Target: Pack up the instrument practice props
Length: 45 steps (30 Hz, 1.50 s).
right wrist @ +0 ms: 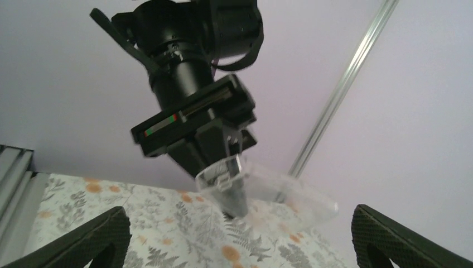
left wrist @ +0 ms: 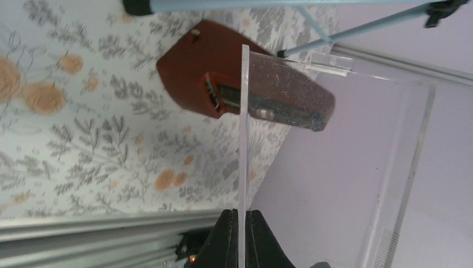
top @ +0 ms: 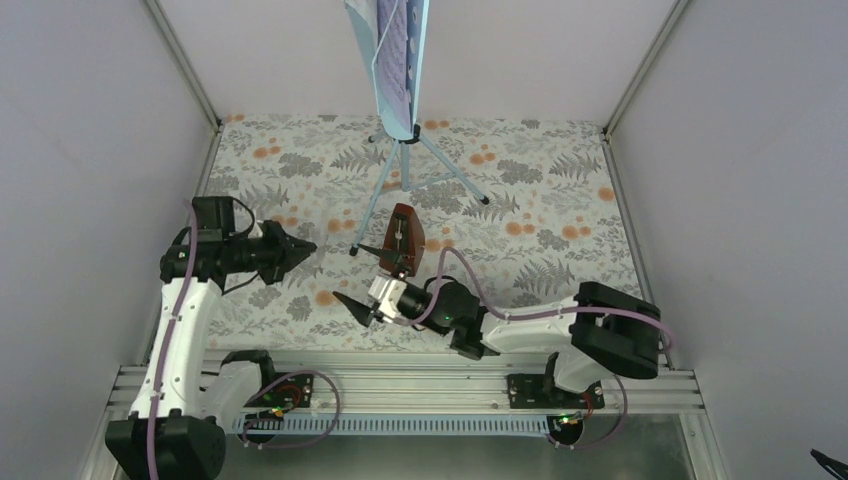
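The left hand (top: 303, 247), well left of the metronome (top: 405, 233), is clamped on the thin wall of a clear box (right wrist: 290, 198), which it holds off the floral tabletop (top: 560, 200). The metronome stands upright just in front of the stand (top: 377, 195), which carries the pages (top: 395, 40). At the metronome's near side, the right hand (top: 372, 283) has its fingers spread wide apart, gripping nothing.

White cloth printed with grey ferns and orange flowers (top: 560, 200) is spread as floor; pale lilac panel walls (top: 90, 120) enclose it; ribbed aluminium rail (top: 400, 385) is fixed along near edge; clear plastic box (left wrist: 346, 184) is noted over cloth's left part
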### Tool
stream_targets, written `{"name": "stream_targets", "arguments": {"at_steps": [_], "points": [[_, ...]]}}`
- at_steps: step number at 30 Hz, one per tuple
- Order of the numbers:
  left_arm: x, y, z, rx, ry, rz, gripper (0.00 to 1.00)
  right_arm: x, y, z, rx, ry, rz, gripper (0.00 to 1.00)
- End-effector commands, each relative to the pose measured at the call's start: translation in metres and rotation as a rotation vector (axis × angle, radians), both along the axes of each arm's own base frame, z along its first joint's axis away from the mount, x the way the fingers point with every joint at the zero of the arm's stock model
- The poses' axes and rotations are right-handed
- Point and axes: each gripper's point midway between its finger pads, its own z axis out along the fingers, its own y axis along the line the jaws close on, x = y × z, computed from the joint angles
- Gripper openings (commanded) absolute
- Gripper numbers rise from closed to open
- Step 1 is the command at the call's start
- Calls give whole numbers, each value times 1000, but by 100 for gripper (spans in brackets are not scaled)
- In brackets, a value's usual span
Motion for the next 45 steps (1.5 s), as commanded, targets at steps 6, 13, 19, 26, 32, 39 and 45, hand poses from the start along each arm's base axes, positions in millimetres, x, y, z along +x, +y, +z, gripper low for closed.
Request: {"name": "stream_targets", "arguments": {"at_steps": [6,13,19,26,32,39,45], "points": [[-33,-13,-4,-19,139,-153,2,-13,35,24,19,-209,-86,91],[-41,-16,-3,-25,147,-202,2,-16,63,2,-74,-244,-91,83],[-42,-15,1,-6,145,-234,2,-2,72,-12,-141,-258,-164,72],[-41,-14,4,9,143,-240,2,10,68,-15,-153,-281,-250,64],[-43,-14,4,7,142,-245,2,15,70,-17,-158,-300,-285,55],[-44,-15,5,-3,137,-251,2,16,72,-17,-164,-321,-296,52],[-45,-17,3,-16,134,-267,5,16,72,-16,-167,-344,-303,44]]}}
